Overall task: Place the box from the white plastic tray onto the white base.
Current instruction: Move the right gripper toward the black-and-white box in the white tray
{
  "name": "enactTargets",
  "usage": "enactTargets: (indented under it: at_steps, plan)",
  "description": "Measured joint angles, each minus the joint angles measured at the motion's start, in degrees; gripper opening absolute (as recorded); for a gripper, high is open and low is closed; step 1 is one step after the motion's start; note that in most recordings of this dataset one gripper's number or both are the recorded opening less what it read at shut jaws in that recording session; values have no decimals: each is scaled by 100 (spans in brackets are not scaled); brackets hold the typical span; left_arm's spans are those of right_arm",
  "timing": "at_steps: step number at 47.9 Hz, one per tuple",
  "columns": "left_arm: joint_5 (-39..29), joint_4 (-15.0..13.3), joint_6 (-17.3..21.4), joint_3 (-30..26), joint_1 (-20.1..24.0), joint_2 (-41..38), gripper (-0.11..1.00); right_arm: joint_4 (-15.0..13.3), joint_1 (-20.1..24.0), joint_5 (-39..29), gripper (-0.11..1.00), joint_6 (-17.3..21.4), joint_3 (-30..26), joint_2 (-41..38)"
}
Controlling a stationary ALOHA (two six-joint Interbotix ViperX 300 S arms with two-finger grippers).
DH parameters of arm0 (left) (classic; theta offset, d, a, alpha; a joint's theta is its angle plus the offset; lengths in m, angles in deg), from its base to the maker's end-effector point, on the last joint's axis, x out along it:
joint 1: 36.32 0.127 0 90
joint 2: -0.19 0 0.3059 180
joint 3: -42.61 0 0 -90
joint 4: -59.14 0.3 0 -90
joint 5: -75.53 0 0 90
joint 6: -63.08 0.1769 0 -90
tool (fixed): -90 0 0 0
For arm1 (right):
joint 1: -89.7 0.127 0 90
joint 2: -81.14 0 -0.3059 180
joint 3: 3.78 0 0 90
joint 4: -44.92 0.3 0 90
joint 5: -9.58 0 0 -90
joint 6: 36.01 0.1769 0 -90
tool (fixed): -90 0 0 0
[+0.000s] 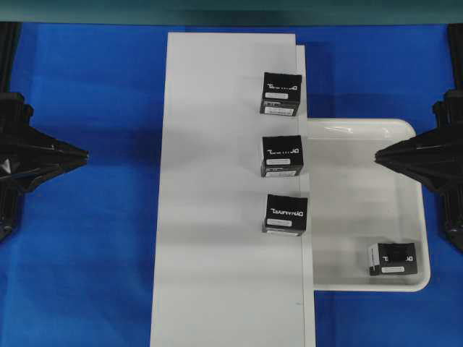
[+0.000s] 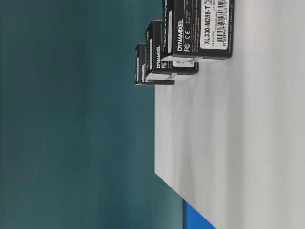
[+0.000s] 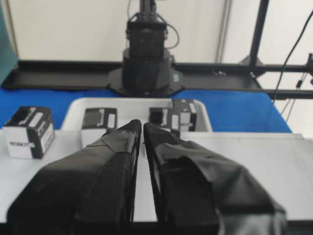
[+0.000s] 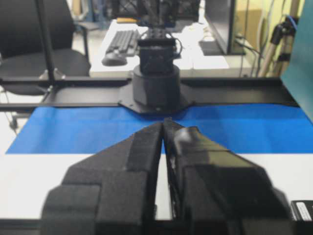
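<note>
The box (image 1: 393, 259), a small black cube carton with a white side, lies in the near right corner of the white plastic tray (image 1: 354, 217). In the left wrist view the box (image 3: 186, 113) peeks out behind a like carton. The white base (image 1: 217, 217) runs down the middle, touching the tray's left side. My left gripper (image 1: 85, 154) hovers over the blue cloth left of the base, slightly open and holding nothing (image 3: 142, 125). At the tray's right rim my right gripper (image 1: 379, 154) hangs well behind the box, also slightly open and holding nothing (image 4: 163, 123).
Three black boxes with bold white lettering (image 1: 281, 94) (image 1: 282, 155) (image 1: 286, 215) stand in a row along the base's right edge; the table-level view shows them (image 2: 200, 28) on the base (image 2: 238, 143). Blue cloth (image 1: 87, 275) covers the table around.
</note>
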Motion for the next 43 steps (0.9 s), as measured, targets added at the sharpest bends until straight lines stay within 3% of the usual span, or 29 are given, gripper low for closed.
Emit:
enactTargets:
  at_steps: [6,12,32,43]
  plan:
    - [-18,53,-9,-97,88,-272,3,193,0,-360,2,141,-9,35]
    - [-176,70,9,-316,88,-580,-5,396,0,-1556,0,501,-202,202]
    - [-817,70,-9,-712,-35,-738,-6,527,527,-5212,0,1274,-1169,378]
    - [-870,79,-26,-729,-70,-738,-6,826,949,-6258,0,1591,-1556,-18]
